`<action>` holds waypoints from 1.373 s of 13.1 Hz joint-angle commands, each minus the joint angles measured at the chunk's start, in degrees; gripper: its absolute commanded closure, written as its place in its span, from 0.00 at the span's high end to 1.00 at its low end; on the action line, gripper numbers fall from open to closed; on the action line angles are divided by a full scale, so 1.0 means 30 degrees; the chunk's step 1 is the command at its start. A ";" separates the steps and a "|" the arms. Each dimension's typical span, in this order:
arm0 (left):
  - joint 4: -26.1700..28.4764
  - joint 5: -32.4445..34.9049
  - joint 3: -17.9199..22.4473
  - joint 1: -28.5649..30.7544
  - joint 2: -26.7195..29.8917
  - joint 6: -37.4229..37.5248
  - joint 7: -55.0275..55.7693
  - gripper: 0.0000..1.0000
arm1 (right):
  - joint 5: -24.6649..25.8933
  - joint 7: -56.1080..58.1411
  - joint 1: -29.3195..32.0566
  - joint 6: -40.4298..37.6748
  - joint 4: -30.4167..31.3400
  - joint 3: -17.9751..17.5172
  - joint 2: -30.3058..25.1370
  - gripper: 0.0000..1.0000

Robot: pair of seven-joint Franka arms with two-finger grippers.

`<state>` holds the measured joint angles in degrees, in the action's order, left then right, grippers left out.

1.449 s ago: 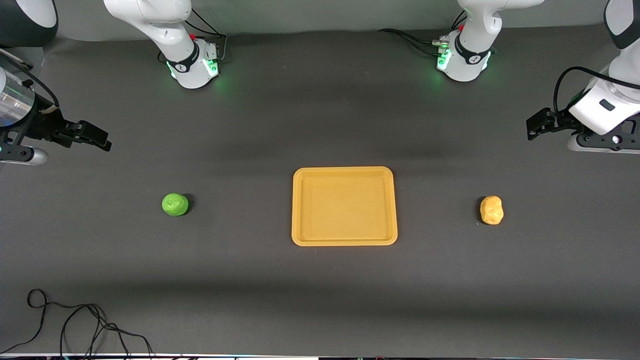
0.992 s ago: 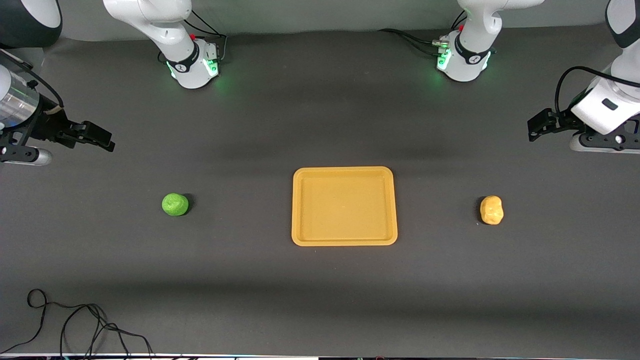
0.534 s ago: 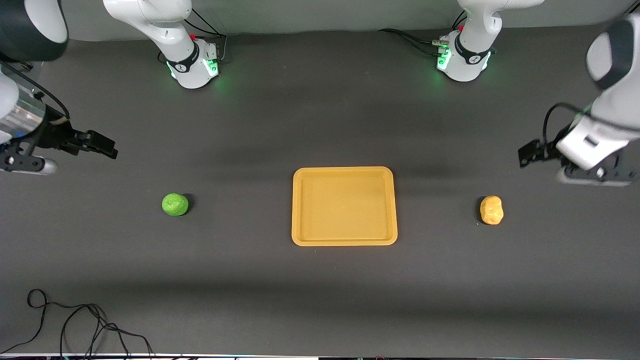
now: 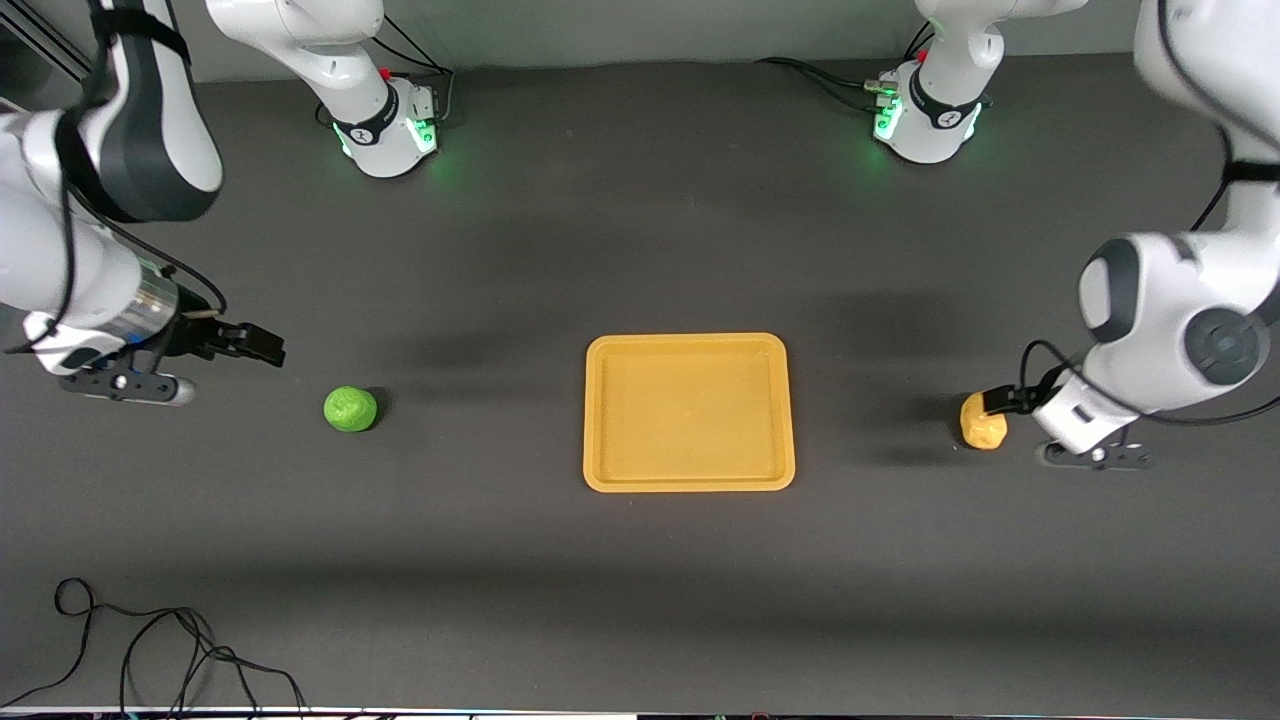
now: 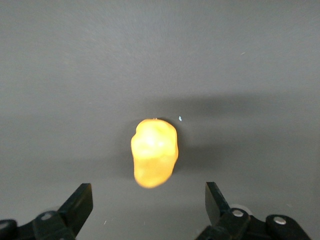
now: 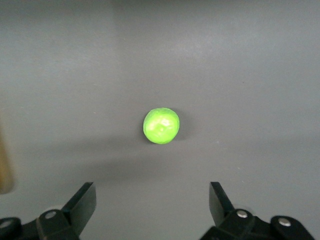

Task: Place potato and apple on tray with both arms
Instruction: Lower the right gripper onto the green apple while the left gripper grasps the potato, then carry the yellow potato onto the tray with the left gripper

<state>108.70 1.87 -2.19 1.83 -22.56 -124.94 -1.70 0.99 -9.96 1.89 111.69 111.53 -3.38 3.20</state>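
Note:
The yellow-orange tray [image 4: 688, 341] lies empty at the table's middle. The green apple [image 4: 350, 409] sits on the table toward the right arm's end, and shows in the right wrist view [image 6: 161, 126]. The potato [image 4: 982, 426] sits toward the left arm's end, and shows in the left wrist view [image 5: 154, 159]. My left gripper [image 4: 1003, 400] is open and empty, still well above the potato. My right gripper [image 4: 262, 346] is open and empty, over bare table beside the apple [image 6: 152, 202], apart from it.
The arm bases [image 4: 385, 125] [image 4: 925, 115] stand lit green along the table's edge farthest from the front camera. A black cable [image 4: 150, 650] loops on the table near the front camera at the right arm's end. The tray's edge shows in the right wrist view [image 6: 4, 165].
Both arms have swung down and inward. The left gripper has come down toward the potato, still well above it. The right gripper has moved closer to the apple. Apple, potato and tray have not moved.

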 commanded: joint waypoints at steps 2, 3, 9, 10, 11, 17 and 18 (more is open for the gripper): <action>-0.0315 0.0751 0.0026 0.0005 -0.1645 -0.1068 0.0040 1.00 | 0.0284 -0.0429 -0.0075 0.2842 0.1377 0.0276 0.2117 1.00; -0.0286 0.1334 0.0027 0.0005 -0.2112 -0.1417 0.0243 0.99 | 0.0255 -0.0430 -0.0103 0.3660 0.1435 0.0509 0.2998 1.00; -0.0109 0.1311 -0.0002 0.0210 -0.2820 -0.2357 0.0507 0.64 | 0.0400 -0.0342 -0.0337 0.8469 0.3193 0.0570 0.5961 1.00; -0.0109 0.1253 -0.0003 0.0181 -0.2849 -0.2416 0.0538 0.55 | 0.0459 -0.0284 -0.0338 0.8676 0.3193 0.0570 0.6284 1.00; -0.0109 0.1223 -0.0003 0.0181 -0.2850 -0.2417 0.0538 0.50 | 0.0547 -0.0226 -0.0338 0.9055 0.3164 0.0570 0.6694 1.00; -0.0518 0.1135 -0.0469 -0.0577 -0.0805 0.0182 0.3226 0.39 | 0.0899 -0.0197 -0.0602 0.8045 0.3019 0.0570 0.6177 0.37; -0.0549 0.1135 -0.0587 -0.0929 -0.0161 0.0829 0.4045 0.39 | 0.0899 -0.0196 -0.0602 0.6873 0.2785 0.0541 0.5445 0.34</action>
<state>106.74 4.94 -3.49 1.56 -28.23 -127.28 5.25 2.37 -9.98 0.47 138.06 120.25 -2.00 24.44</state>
